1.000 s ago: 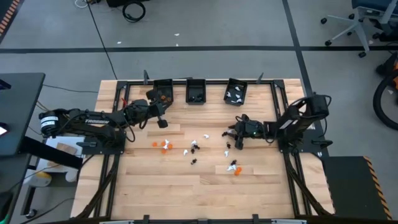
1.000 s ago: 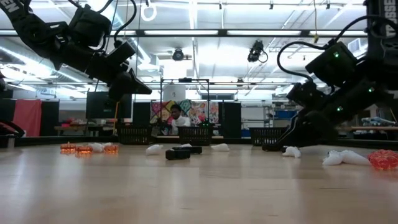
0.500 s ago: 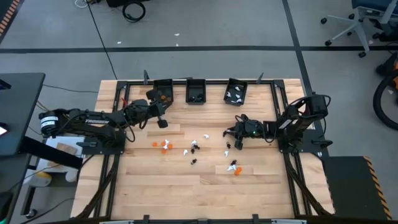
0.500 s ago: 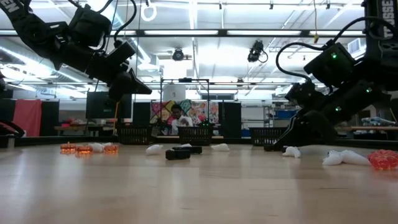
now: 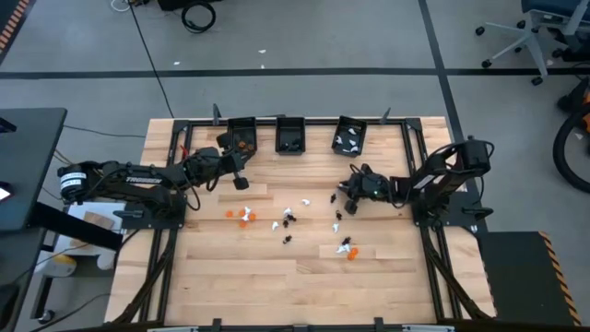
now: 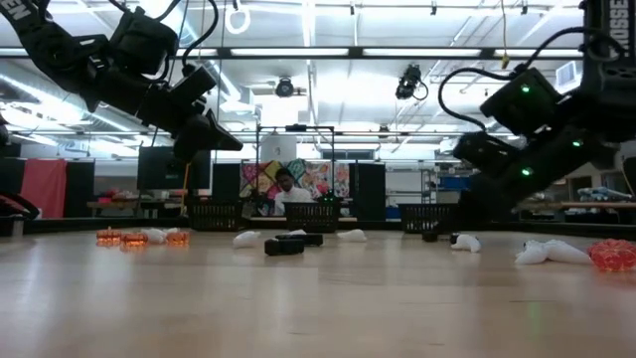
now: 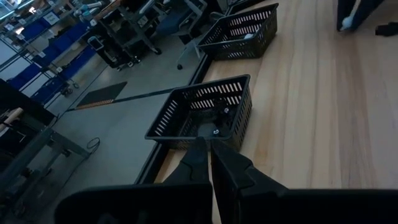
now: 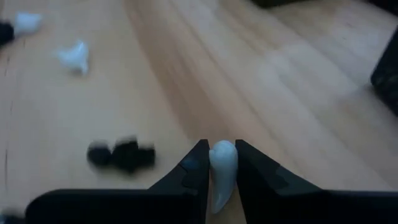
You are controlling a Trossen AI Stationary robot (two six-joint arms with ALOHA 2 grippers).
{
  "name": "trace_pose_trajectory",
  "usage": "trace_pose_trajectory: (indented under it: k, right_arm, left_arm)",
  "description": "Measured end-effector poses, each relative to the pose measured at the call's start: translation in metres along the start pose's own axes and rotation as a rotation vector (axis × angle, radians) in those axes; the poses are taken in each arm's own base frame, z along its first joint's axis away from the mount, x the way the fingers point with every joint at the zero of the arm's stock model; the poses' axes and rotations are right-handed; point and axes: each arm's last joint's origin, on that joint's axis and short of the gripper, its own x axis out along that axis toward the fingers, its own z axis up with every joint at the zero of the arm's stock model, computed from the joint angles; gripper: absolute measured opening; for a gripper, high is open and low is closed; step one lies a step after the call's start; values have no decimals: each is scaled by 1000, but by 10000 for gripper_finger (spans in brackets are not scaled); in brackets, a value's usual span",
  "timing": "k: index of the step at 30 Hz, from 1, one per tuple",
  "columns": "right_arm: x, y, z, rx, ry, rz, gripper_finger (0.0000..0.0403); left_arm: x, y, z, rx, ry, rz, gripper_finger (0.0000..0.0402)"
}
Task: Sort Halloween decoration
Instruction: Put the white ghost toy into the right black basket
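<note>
A small white trinket (image 8: 222,167) sits pinched between the two dark fingers of the right tool (image 8: 219,163), its rounded end poking out past the fingertips. In the high view that right tool (image 5: 351,191) hangs over the right half of the desk (image 5: 387,277), apparently lifted just clear of the wood. The rest of the Halloween decoration (image 5: 288,219) lies scattered across the middle of the desk: orange pieces (image 5: 241,215) to the left, a black piece (image 8: 120,155) and more white ones (image 8: 74,56) near the right tool, another orange one (image 5: 351,253) nearer the front edge.

Three black bins stand along the far edge. The left bin (image 5: 241,134) holds orange bits, the middle bin (image 5: 290,136) dark ones, the right bin (image 5: 349,136) white ones.

The step in hand looks like the pick of a white piece, just made. The next move calls for carrying it to the right bin, keeping the grip firm since so little of it is held, then releasing only once above the opening.

The left tool (image 5: 241,180) is clenched on nothing, hovering near the left bin; its wrist view looks straight at the middle bin (image 7: 205,115).
</note>
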Motion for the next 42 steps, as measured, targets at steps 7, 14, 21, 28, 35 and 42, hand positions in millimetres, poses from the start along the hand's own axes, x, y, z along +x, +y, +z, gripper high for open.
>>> trace_pose_trajectory:
  k: [7,14,21,28,35,42]
  right_arm:
    - [18,-9,39,39,15,-93,71]
    - [15,-26,82,-24,-35,-336,71]
    - [14,-63,90,-5,-27,-500,81]
    - [22,-90,79,68,27,-475,122]
    - [9,-90,90,78,-14,-414,175]
    - [-8,-33,106,39,-110,-79,184]
  left_arm:
    - [0,0,0,-9,0,0,0]
    - [0,0,0,-11,1,-1,0]
    - [0,0,0,-22,5,-2,0]
    - [0,0,0,-25,6,-3,0]
    - [0,0,0,-26,5,-2,0]
    - [0,0,0,-25,6,-3,0]
